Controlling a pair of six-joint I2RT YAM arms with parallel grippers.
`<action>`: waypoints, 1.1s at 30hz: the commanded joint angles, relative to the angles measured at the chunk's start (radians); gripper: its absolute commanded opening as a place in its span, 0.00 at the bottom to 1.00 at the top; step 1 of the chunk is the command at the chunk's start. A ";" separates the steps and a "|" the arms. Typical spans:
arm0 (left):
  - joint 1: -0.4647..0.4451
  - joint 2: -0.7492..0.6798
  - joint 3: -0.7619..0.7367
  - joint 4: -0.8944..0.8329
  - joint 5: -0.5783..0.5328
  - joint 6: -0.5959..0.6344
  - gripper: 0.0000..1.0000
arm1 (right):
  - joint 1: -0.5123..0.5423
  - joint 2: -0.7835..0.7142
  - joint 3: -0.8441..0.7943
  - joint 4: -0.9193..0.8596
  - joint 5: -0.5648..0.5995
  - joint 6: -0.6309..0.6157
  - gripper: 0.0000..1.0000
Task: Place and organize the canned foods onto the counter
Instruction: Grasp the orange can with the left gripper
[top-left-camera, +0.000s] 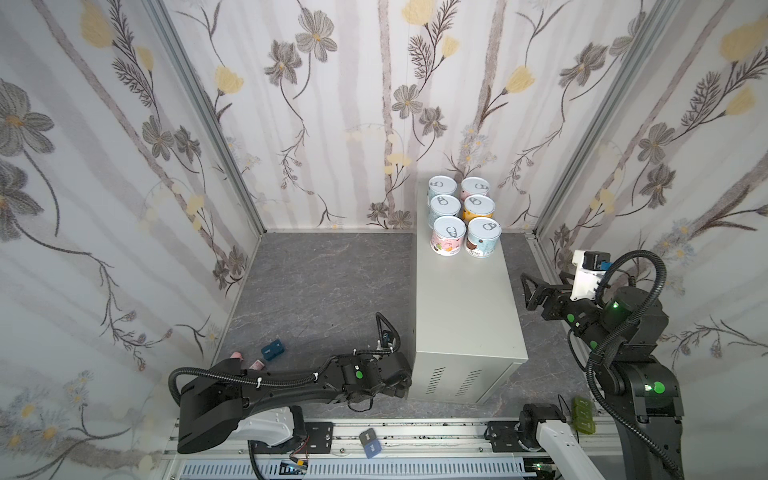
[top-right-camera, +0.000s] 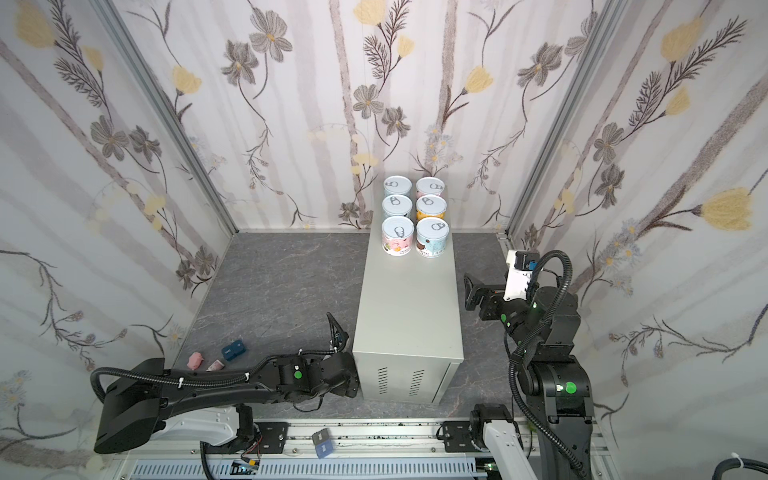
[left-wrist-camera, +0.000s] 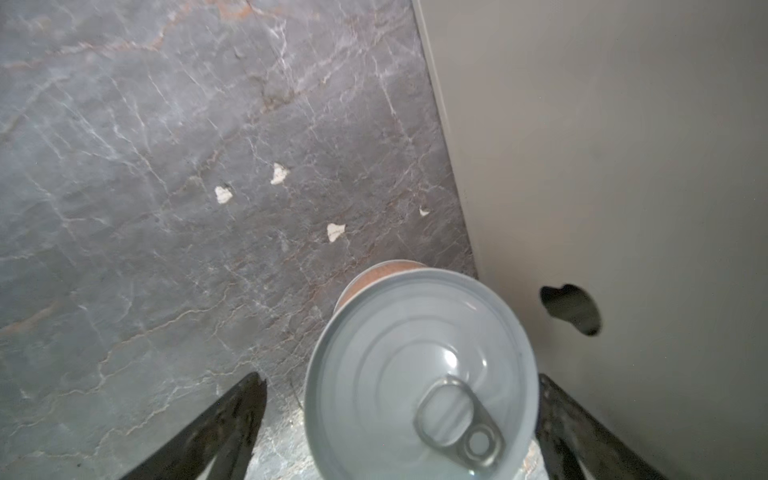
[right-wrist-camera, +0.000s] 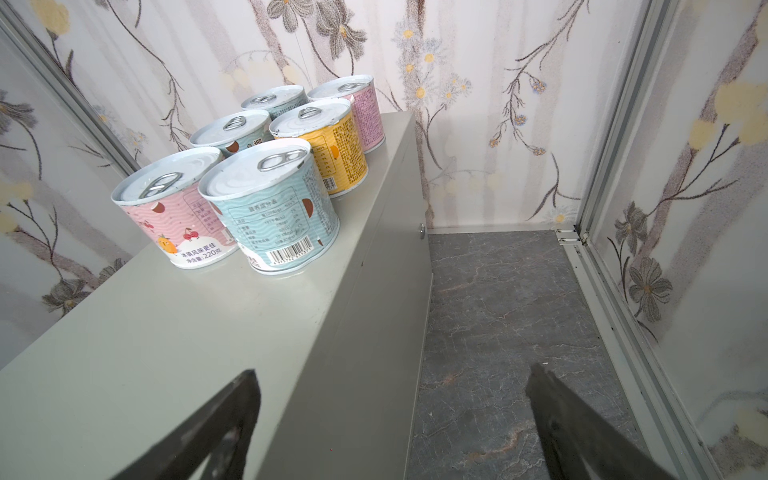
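six cans (top-left-camera: 448, 231) at counter (top-left-camera: 465, 299) far end | seventh can (left-wrist-camera: 422, 374) between spread left fingers (left-wrist-camera: 232, 419) | right fingers (right-wrist-camera: 216, 424) spread

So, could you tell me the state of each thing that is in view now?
Six cans: upright, sealed, grouped two by three at the far end of the counter.
Seventh can: upright, sealed, on the floor beside the counter.
Left jaws: open, either side of the seventh can.
Right jaws: open, empty.

Surface (top-left-camera: 465, 307): plain light grey. Floor (top-left-camera: 324, 282): dark grey marble, pale veins. Wallpaper (top-left-camera: 332, 104): white, grey and yellow flowers. Pink can (right-wrist-camera: 174, 220), light blue can (right-wrist-camera: 274, 212): wavy-striped labels, silver lids. Orange can (right-wrist-camera: 336, 158): black small print. Small block (top-left-camera: 272, 349) on floor: dark blue.
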 joint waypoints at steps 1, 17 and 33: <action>-0.003 0.035 0.001 0.057 -0.013 -0.014 1.00 | 0.001 0.008 -0.004 0.034 -0.016 -0.011 1.00; -0.002 0.036 0.006 0.090 -0.146 0.035 0.79 | 0.001 -0.004 -0.023 0.047 -0.016 -0.004 1.00; 0.124 -0.340 0.172 -0.323 -0.203 0.168 0.57 | 0.000 -0.009 -0.030 0.062 -0.025 0.003 1.00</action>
